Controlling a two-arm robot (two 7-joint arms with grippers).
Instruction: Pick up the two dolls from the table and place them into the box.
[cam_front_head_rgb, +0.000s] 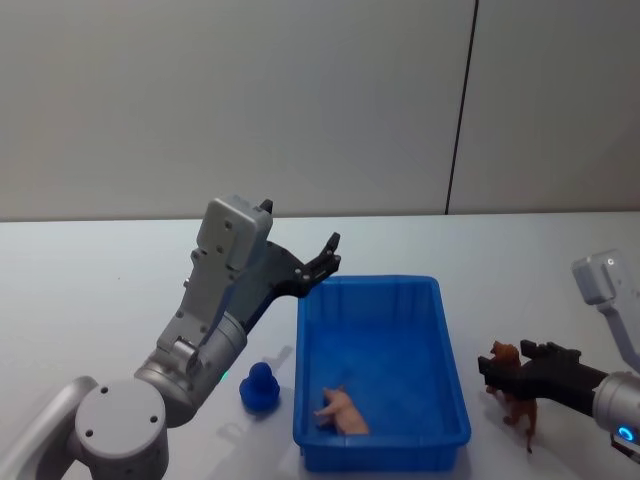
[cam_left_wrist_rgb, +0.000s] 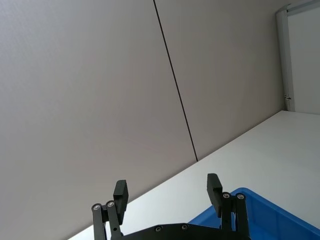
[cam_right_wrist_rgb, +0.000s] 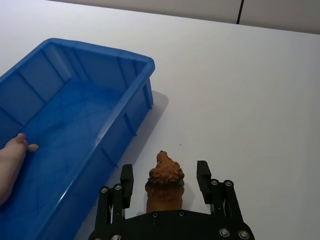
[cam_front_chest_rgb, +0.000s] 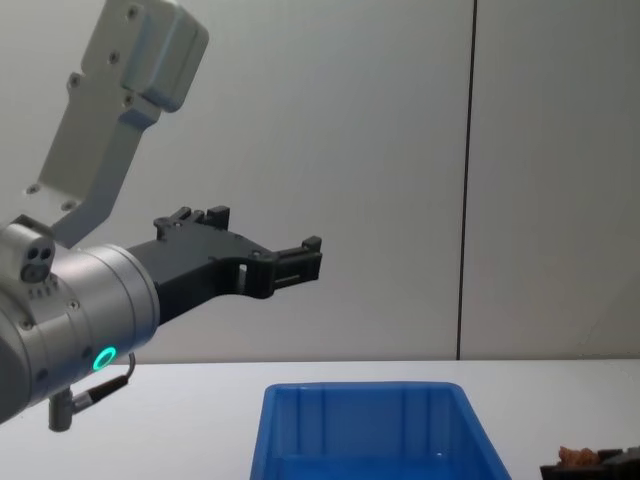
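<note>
Currently: pink doll (cam_front_head_rgb: 342, 410) in box (cam_front_head_rgb: 380, 285).
Right end effector (cam_right_wrist_rgb: 164, 172) open astride brown doll (cam_right_wrist_rgb: 165, 186), box's 3 o'clock; left end effector (cam_front_head_rgb: 328, 255) open.

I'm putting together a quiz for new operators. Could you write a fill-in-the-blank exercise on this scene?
The pink doll lies ____ the box.
The right gripper, its fingers ____, straddles the brown doll standing on the table.
The left gripper, raised by the box, holds ____.
Missing words: inside; open; nothing.
</note>
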